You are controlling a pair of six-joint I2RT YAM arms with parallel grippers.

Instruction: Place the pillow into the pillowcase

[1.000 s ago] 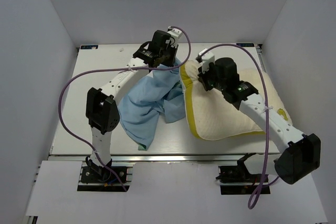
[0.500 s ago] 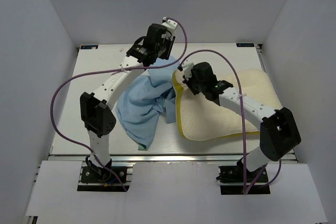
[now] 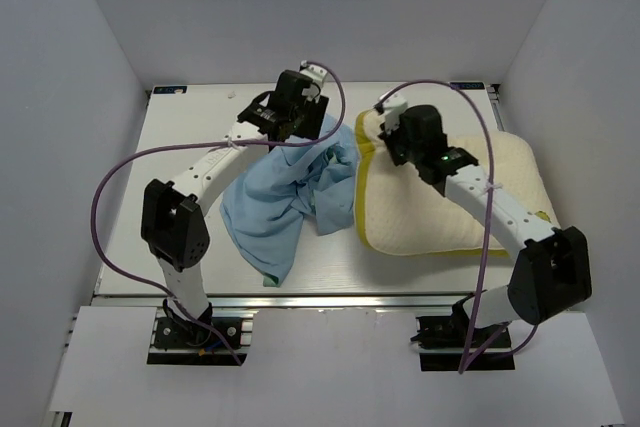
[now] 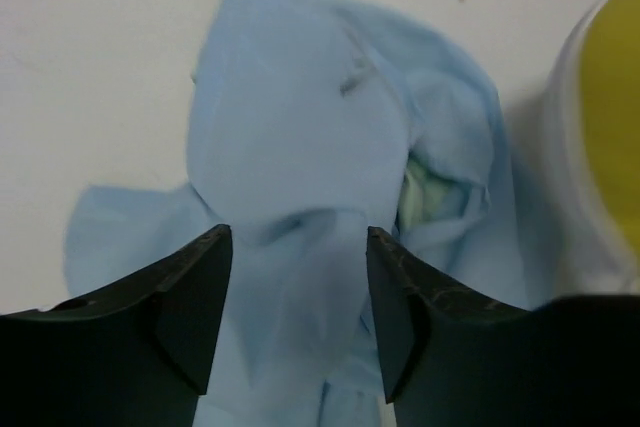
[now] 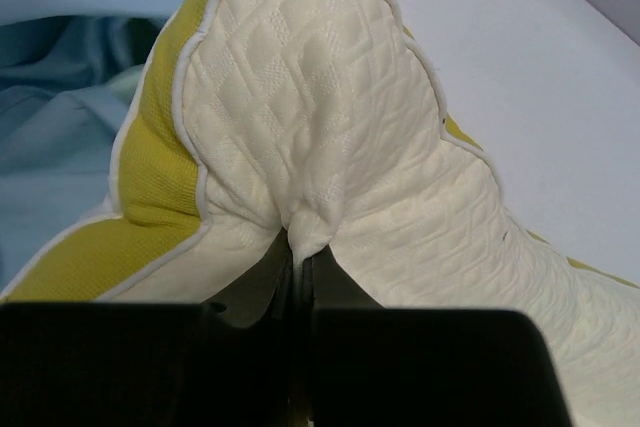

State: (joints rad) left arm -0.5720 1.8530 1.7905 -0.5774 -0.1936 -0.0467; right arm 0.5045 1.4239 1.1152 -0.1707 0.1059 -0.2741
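The cream pillow (image 3: 450,212) with a yellow rim lies on the right half of the table. The light blue pillowcase (image 3: 275,202) lies crumpled to its left, touching the pillow's left edge. My right gripper (image 3: 385,140) is shut on a pinch of the pillow's cover near its far left corner; the right wrist view shows the pillow (image 5: 330,117) bunched into the closed jaws of this gripper (image 5: 300,252). My left gripper (image 3: 303,127) is open high above the far end of the pillowcase (image 4: 290,137). In the left wrist view this gripper (image 4: 298,297) has cloth below its gap and grips nothing.
The white table (image 3: 190,147) is enclosed by pale walls at the left, right and back. Purple cables (image 3: 130,172) loop over both arms. A sea-green patch of lining (image 4: 425,182) shows in a fold. The pillow's yellow rim (image 4: 610,107) lies right of the left gripper.
My right gripper dragged the pillow's corner left, then back right and farther away. My left gripper moved level above the pillowcase's far end, and the cloth shifted slightly.
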